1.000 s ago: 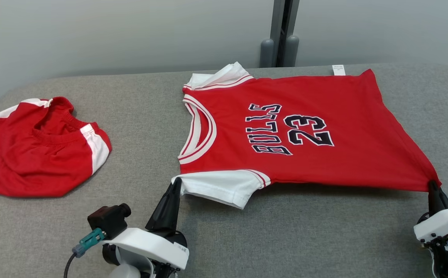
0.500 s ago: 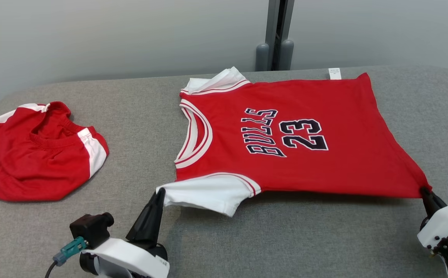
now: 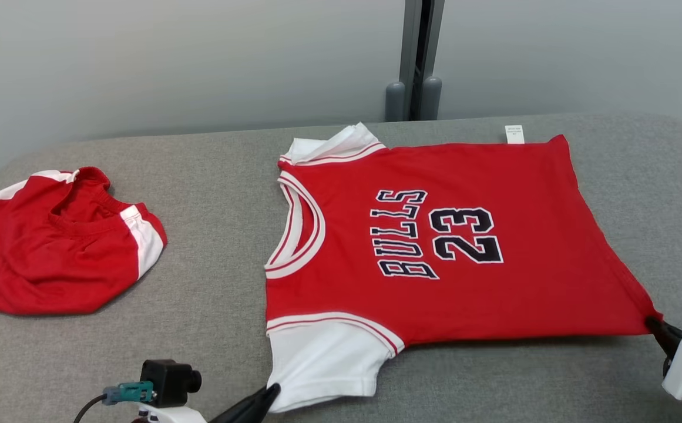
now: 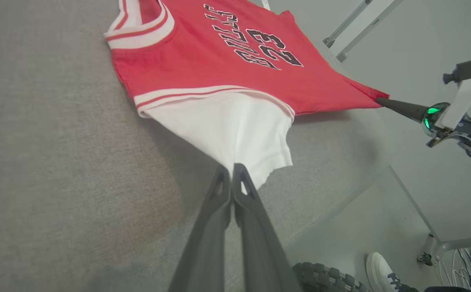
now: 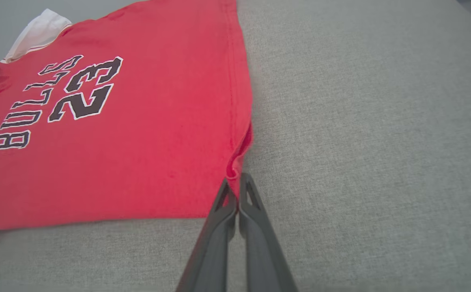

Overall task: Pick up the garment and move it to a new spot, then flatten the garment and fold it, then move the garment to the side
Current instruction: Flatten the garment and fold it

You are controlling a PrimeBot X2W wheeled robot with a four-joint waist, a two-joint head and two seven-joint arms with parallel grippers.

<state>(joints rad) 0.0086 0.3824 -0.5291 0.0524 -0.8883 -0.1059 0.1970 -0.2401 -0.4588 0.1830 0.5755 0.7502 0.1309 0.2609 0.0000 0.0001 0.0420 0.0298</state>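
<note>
**Head view.** The red jersey (image 3: 434, 247), printed BULLS 23, lies face up and spread on the grey padded table (image 3: 211, 194). Its neckline points toward the robot's left and its hem toward the right. The left gripper (image 3: 270, 392), at the bottom edge, is clenched on the rim of the near white sleeve (image 3: 323, 364). The right gripper (image 3: 652, 322), at the lower right, is clenched on the near hem corner. The near edge of the cloth runs taut between the two pinches. A white tag (image 3: 514, 134) pokes out at the far hem corner. A second red-and-white garment (image 3: 53, 258) lies well apart at the table's left end (bunched, its waistband opening upward).

**Left wrist view.** The two dark fingers meet, with the sleeve's white edge nipped between their tips. A shadow lies on the table under the sleeve. Across the jersey, the right gripper's tip pinches the red corner. Beyond the table's edge are a white shoe (image 4: 381, 269) and a knobbly tyre (image 4: 320, 278).

**Right wrist view.** The fingers are closed, and the red hem corner is gathered into a small fold at their tips. The far part of the jersey lies flat on the table to the left of the view.
</note>
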